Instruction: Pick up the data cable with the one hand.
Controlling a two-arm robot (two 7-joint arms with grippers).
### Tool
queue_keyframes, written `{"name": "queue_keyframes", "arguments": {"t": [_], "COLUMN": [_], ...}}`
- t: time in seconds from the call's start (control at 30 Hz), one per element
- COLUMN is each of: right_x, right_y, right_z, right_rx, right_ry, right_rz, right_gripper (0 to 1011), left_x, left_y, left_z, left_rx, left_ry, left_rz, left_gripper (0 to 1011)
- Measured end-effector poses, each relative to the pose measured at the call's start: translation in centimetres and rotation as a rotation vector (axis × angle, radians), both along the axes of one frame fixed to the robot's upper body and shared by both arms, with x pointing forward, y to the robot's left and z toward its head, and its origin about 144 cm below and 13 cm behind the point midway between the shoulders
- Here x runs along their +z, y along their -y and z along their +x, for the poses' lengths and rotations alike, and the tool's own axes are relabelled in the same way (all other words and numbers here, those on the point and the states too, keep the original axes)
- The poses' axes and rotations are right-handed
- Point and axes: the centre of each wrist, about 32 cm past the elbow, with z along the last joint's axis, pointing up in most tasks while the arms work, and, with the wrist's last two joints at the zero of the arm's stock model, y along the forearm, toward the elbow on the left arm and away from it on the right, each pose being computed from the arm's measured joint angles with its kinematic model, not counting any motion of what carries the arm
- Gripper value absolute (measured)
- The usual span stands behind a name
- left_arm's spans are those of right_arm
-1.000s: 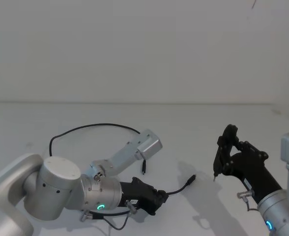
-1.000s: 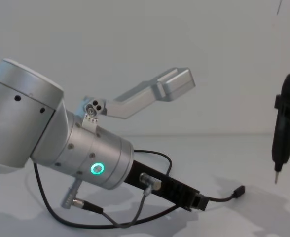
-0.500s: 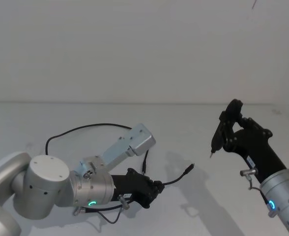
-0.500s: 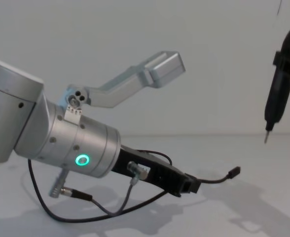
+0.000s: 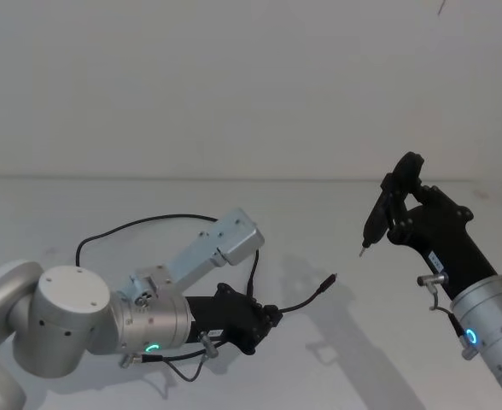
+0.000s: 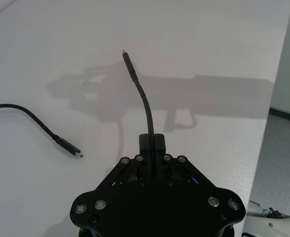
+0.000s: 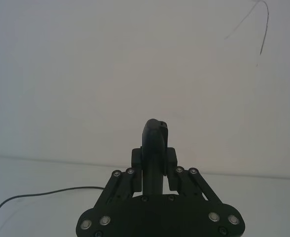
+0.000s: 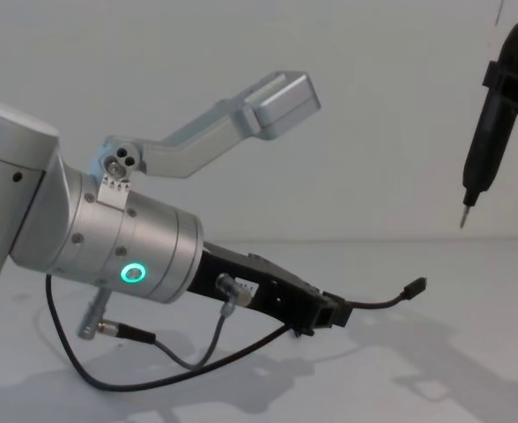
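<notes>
Left gripper (image 6: 151, 144) clamping data cable (image 8: 378, 303), end aloft

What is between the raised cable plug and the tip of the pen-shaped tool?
Nothing: the head view shows bare white table between the data cable's plug and the tool tip.

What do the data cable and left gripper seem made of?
Data cable: matte black rubbery sheath, probably; it bends smoothly from the closed jaws. Left gripper: likely matte black plastic, with shiny metal screws. Right gripper, raised aside, holds a pen-shaped tool.
</notes>
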Motion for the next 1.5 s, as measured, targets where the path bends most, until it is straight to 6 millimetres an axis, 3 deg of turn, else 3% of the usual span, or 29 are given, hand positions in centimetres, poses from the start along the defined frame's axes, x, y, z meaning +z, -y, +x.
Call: {"name": "queue_keyframes", "arguments": {"t": [1.5], "right_x": [-3.0], "right_y": [-0.6], "right_z": [2.8], "right_rx": [0.032], "right_ry": [-0.036], "right_rz": [0.020], "right_gripper": [279], "left_x": [0.2], "left_y": [-0.3], "left_z": [0.0], "left_rx": [-0.005], "left_ry": [0.020], "left_rz": [-0.005], "left_gripper": [39]}}
